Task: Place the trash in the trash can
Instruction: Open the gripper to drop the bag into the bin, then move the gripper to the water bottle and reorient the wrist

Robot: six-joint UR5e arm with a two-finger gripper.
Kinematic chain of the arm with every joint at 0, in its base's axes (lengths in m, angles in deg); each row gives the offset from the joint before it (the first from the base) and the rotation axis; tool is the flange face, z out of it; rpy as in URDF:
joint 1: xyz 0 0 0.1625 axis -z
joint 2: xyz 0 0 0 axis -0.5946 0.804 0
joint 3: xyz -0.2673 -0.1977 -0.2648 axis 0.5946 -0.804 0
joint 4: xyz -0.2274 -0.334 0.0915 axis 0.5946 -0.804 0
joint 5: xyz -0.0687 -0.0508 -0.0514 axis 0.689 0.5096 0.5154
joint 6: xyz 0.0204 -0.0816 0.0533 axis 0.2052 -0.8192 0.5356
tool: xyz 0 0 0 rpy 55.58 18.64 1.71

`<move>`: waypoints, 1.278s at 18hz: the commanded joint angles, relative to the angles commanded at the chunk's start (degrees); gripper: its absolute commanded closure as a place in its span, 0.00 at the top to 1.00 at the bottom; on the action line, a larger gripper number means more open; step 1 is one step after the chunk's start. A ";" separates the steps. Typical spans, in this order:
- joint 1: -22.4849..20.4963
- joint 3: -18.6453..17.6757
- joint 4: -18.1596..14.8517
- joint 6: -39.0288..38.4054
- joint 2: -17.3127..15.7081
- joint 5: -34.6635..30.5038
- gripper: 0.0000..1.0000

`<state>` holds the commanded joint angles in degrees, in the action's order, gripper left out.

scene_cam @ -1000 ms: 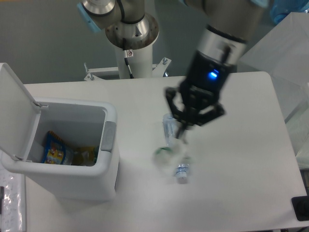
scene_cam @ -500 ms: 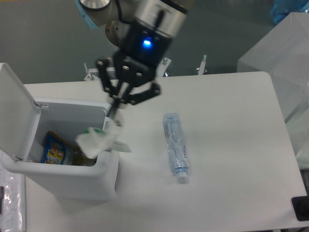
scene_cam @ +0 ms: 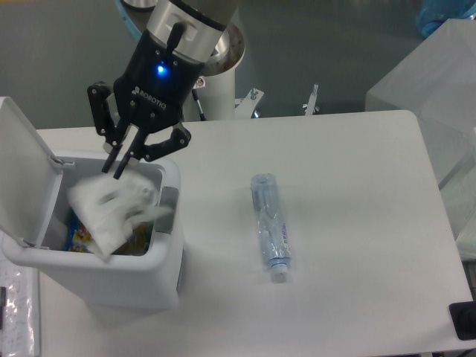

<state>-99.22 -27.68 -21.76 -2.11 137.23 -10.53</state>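
The pincer [scene_cam: 119,168] has let go of the plastic bag [scene_cam: 111,210] over the open trash can [scene_cam: 111,279]; it could still snag on the rim. The bottle [scene_cam: 269,226] lies on the desk [scene_cam: 357,223]

1. The trash can [scene_cam: 160,253] stands open, its lid [scene_cam: 22,167] raised at the left, but the plastic bag [scene_cam: 111,208] fills most of the mouth.
2. The gripper [scene_cam: 123,163] hangs over the can's far rim.
3. The water bottle [scene_cam: 270,229] lies alone to the right, with bare table [scene_cam: 357,223] around it.
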 joint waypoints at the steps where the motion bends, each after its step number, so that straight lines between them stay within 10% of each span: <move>1: 0.00 0.17 0.80 -0.09 0.97 -0.52 1.00; 12: -14.06 3.16 1.69 -0.53 9.67 -4.30 1.00; 23: -13.10 3.32 -2.34 0.09 18.63 -23.46 1.00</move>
<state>-112.31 -24.36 -24.10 -2.02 155.86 -33.99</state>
